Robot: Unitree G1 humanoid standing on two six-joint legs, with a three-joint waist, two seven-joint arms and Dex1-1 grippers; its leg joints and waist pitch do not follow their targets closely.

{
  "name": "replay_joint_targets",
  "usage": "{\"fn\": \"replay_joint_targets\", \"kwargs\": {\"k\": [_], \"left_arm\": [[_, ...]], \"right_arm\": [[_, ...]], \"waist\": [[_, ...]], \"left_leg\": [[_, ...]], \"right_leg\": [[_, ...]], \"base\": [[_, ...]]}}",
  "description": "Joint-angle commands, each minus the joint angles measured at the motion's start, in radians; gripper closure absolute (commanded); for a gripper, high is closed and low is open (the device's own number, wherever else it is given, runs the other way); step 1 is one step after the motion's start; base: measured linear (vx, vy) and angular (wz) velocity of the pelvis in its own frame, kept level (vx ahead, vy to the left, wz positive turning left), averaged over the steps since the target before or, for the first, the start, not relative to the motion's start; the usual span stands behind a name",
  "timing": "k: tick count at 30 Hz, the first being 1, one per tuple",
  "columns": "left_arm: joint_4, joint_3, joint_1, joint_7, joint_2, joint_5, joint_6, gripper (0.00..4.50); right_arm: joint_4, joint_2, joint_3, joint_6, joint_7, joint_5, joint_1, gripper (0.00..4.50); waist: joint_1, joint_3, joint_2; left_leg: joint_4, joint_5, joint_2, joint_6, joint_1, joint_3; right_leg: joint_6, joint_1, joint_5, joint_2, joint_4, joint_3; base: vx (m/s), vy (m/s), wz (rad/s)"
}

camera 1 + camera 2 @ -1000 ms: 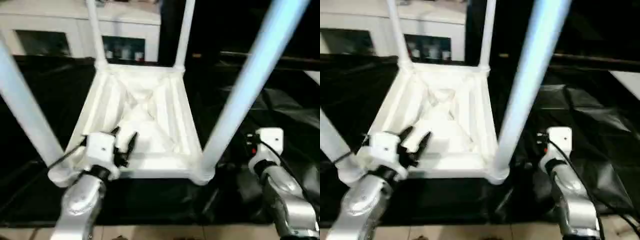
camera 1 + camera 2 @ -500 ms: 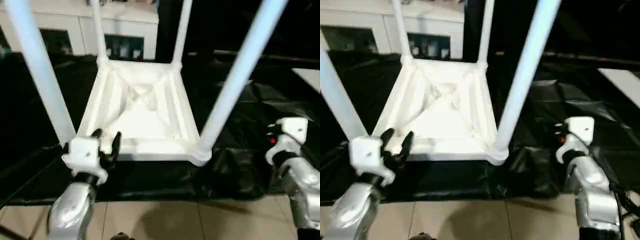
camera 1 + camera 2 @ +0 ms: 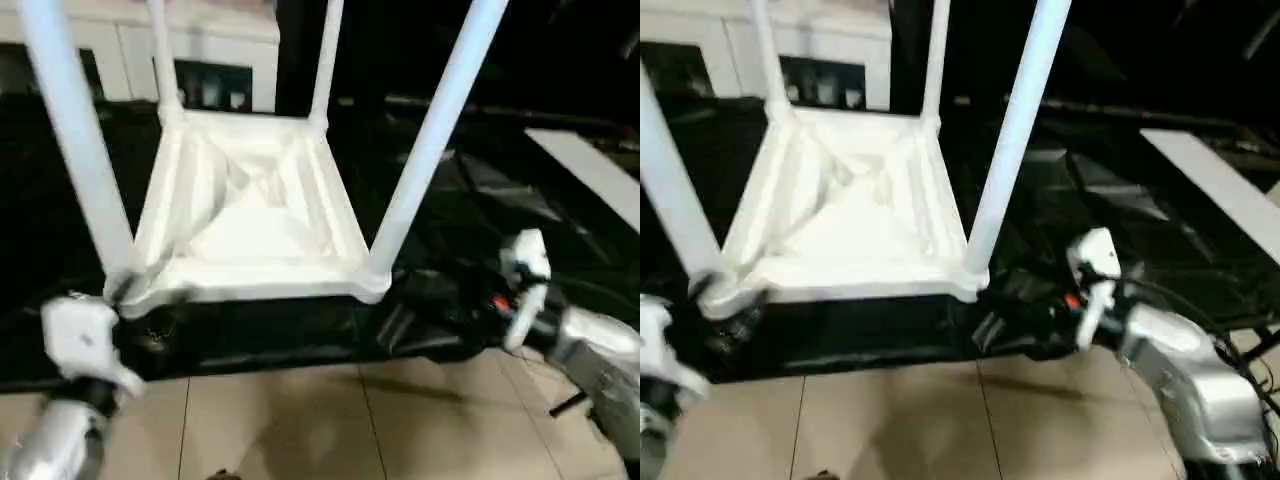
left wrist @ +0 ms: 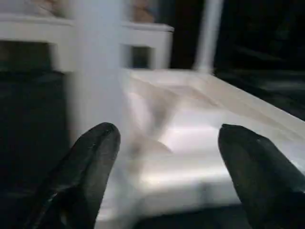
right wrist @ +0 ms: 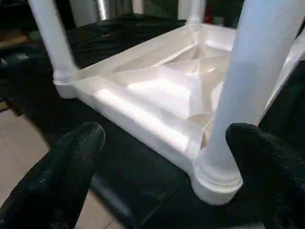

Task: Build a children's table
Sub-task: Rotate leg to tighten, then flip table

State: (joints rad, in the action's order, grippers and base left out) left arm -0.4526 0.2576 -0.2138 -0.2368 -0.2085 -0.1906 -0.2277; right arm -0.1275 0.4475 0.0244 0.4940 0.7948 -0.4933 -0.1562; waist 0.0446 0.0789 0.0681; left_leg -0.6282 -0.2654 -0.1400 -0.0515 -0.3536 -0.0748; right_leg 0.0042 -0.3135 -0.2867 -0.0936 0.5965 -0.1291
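Observation:
The white children's table (image 3: 240,230) lies upside down on a black sheet, ribbed underside up. All four round legs stand in its corner sockets: near left (image 3: 80,150), near right (image 3: 430,130), far left (image 3: 160,60) and far right (image 3: 322,60). My left gripper (image 4: 167,131) is open and empty, just in front of the near-left corner, facing that leg (image 4: 95,71). My right gripper (image 5: 166,131) is open and empty too. It hangs to the right of the near-right corner (image 5: 214,176), apart from it. Its wrist (image 3: 525,280) shows at the right.
A white cabinet with glass doors (image 3: 210,45) stands behind the table. The black sheet (image 3: 480,200) covers the work table around it, crumpled at the front right. Beige tiled floor (image 3: 320,420) lies in front. A white board (image 3: 590,170) lies at the far right.
The camera has drawn back, so more floor shows. My left gripper has come off the table's near rim and sits in front of the corner. My right wrist has risen.

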Motion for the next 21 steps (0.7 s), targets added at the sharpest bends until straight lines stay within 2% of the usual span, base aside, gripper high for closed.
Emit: {"fn": "replay_joint_targets", "kwargs": {"k": [1,2,3,4,5,6,7,8,9,10,11,12,13,14,15,16,17,19,21], "left_arm": [[0.069,-0.046,0.083,0.06,-0.004,0.07,-0.047,0.26],[0.115,-0.06,0.138,0.096,-0.007,0.104,-0.075,0.15],[0.131,-0.06,0.155,0.111,-0.007,0.113,-0.086,0.06],[0.141,-0.059,0.167,0.121,-0.006,0.119,-0.094,0.06],[0.171,-0.057,0.2,0.143,-0.004,0.131,-0.101,0.06],[0.203,-0.05,0.236,0.159,-0.003,0.136,-0.108,0.06],[0.206,-0.049,0.24,0.16,-0.003,0.136,-0.108,0.06],[0.241,-0.037,0.275,0.164,-0.003,0.123,-0.11,0.06],[0.254,-0.033,0.289,0.164,-0.004,0.115,-0.113,0.06],[0.284,-0.029,0.308,0.173,-0.013,0.122,-0.114,0.06],[0.314,-0.026,0.326,0.183,-0.021,0.132,-0.115,0.06],[0.314,-0.026,0.326,0.183,-0.021,0.132,-0.115,0.06],[0.359,-0.02,0.354,0.197,-0.026,0.14,-0.124,0.06],[0.365,-0.019,0.359,0.196,-0.027,0.138,-0.122,0.06],[0.42,-0.013,0.409,0.162,-0.026,0.105,-0.091,0.06],[0.436,-0.012,0.426,0.147,-0.025,0.092,-0.078,0.06],[0.463,-0.013,0.458,0.125,-0.026,0.073,-0.059,0.06],[0.485,-0.019,0.48,0.108,-0.03,0.068,-0.047,0.06],[0.518,-0.026,0.507,0.095,-0.036,0.07,-0.033,0.06]], "right_arm": [[0.057,-0.046,-0.054,-0.046,-0.057,0.059,-0.023,0.0],[0.102,-0.09,-0.083,-0.085,-0.107,0.104,-0.044,0.0],[0.119,-0.106,-0.091,-0.099,-0.121,0.116,-0.054,0.0],[0.131,-0.117,-0.096,-0.109,-0.131,0.124,-0.061,0.0],[0.175,-0.154,-0.099,-0.126,-0.172,0.142,-0.088,0.0],[0.22,-0.191,-0.093,-0.144,-0.196,0.148,-0.119,0.0],[0.225,-0.195,-0.093,-0.146,-0.197,0.149,-0.122,0.0],[0.271,-0.223,-0.095,-0.165,-0.211,0.161,-0.151,0.0],[0.288,-0.23,-0.098,-0.173,-0.216,0.168,-0.162,0.0],[0.306,-0.236,-0.103,-0.186,-0.217,0.176,-0.175,0.0],[0.323,-0.242,-0.108,-0.2,-0.215,0.184,-0.187,0.0],[0.323,-0.242,-0.108,-0.2,-0.215,0.184,-0.187,0.0],[0.346,-0.248,-0.112,-0.227,-0.219,0.2,-0.201,0.0],[0.348,-0.249,-0.112,-0.229,-0.219,0.2,-0.203,0.0],[0.361,-0.256,-0.107,-0.24,-0.217,0.196,-0.216,0.0],[0.368,-0.259,-0.105,-0.246,-0.217,0.194,-0.221,0.0],[0.379,-0.262,-0.102,-0.255,-0.221,0.197,-0.229,0.0],[0.387,-0.261,-0.1,-0.263,-0.223,0.2,-0.231,0.0],[0.404,-0.263,-0.097,-0.28,-0.225,0.209,-0.235,0.0]], "waist": [[0.005,-0.018,-0.047],[0.011,-0.024,-0.044],[0.03,-0.014,-0.05],[0.082,-0.036,-0.052],[0.088,-0.041,0.016],[0.068,-0.016,0.047],[0.073,-0.032,0.033],[0.096,-0.034,0.012],[0.106,-0.043,0.0],[0.105,-0.072,-0.035],[0.093,-0.072,-0.039],[0.094,-0.071,-0.038],[0.089,-0.067,-0.036],[0.093,-0.071,-0.031],[0.094,-0.071,-0.037],[0.094,-0.076,-0.034],[0.097,-0.081,-0.038],[0.097,-0.08,-0.04],[0.097,-0.079,-0.038]], "left_leg": [[0.124,-0.612,-0.077,-0.123,0.02,0.034],[0.161,-0.684,-0.086,-0.132,0.005,0.029],[0.259,-0.803,-0.103,-0.134,-0.073,0.008],[0.261,-0.794,-0.09,-0.131,-0.109,-0.021],[0.216,-0.537,-0.073,-0.086,-0.042,-0.07],[-0.077,-0.098,0.002,-0.056,0.097,-0.027],[-0.056,0.046,-0.007,-0.018,0.044,-0.01],[-0.013,0.073,-0.028,-0.015,0.002,0.0],[0.035,0.041,-0.054,-0.037,0.012,-0.001],[0.086,-0.08,-0.08,-0.08,0.053,-0.004],[0.105,-0.189,-0.094,-0.087,0.046,-0.007],[0.111,-0.227,-0.095,-0.082,0.039,-0.011],[0.115,-0.275,-0.09,-0.08,0.021,-0.021],[0.114,-0.248,-0.085,-0.07,0.015,-0.029],[0.115,-0.231,-0.085,-0.066,0.01,-0.03],[0.112,-0.181,-0.081,-0.058,0.007,-0.037],[0.107,-0.124,-0.082,-0.056,0.002,-0.038],[0.105,-0.098,-0.082,-0.058,-0.003,-0.044],[0.107,-0.101,-0.083,-0.063,-0.006,-0.044]], "right_leg": [[-0.031,0.003,-0.541,-0.086,-0.119,0.028],[-0.032,0.019,-0.445,-0.058,-0.08,0.023],[-0.041,0.076,-0.328,-0.012,0.055,0.015],[-0.044,0.105,-0.204,0.007,0.134,0.027],[-0.014,0.022,-0.387,-0.018,0.09,0.113],[0.015,-0.159,-0.999,-0.137,-0.185,0.16],[-0.014,-0.1,-1.01,-0.139,-0.17,0.208],[-0.076,-0.026,-0.818,-0.144,-0.125,0.195],[-0.101,-0.025,-0.658,-0.117,-0.095,0.171],[-0.127,-0.054,-0.231,-0.033,-0.02,0.127],[-0.146,-0.051,-0.005,-0.021,-0.012,0.117],[-0.157,-0.047,0.019,-0.024,-0.014,0.115],[-0.173,-0.04,0.002,-0.037,-0.02,0.12],[-0.179,-0.033,0.005,-0.043,-0.024,0.122],[-0.18,-0.031,0.008,-0.047,-0.025,0.124],[-0.179,-0.028,0.028,-0.048,-0.028,0.125],[-0.183,-0.025,0.077,-0.051,-0.023,0.126],[-0.188,-0.027,0.119,-0.047,-0.022,0.125],[-0.19,-0.023,0.123,-0.049,-0.02,0.124]], "base": [[-0.065,-0.02,0.01],[-0.063,-0.008,0.02],[-0.063,-0.008,0.02],[-0.133,-0.018,0.11],[-0.105,-0.087,0.21],[-0.105,-0.087,0.21],[-0.018,-0.152,0.22],[0.033,-0.086,0.01],[0.033,-0.086,0.01],[0.0,0.0,0.0],[-0.07,-0.025,0.22],[-0.07,-0.025,0.22],[0.0,0.0,0.0],[0.0,0.0,0.0],[0.0,0.0,0.0],[0.0,0.0,0.0],[0.0,0.0,0.0],[0.0,0.0,0.0],[0.0,0.0,0.0]]}}
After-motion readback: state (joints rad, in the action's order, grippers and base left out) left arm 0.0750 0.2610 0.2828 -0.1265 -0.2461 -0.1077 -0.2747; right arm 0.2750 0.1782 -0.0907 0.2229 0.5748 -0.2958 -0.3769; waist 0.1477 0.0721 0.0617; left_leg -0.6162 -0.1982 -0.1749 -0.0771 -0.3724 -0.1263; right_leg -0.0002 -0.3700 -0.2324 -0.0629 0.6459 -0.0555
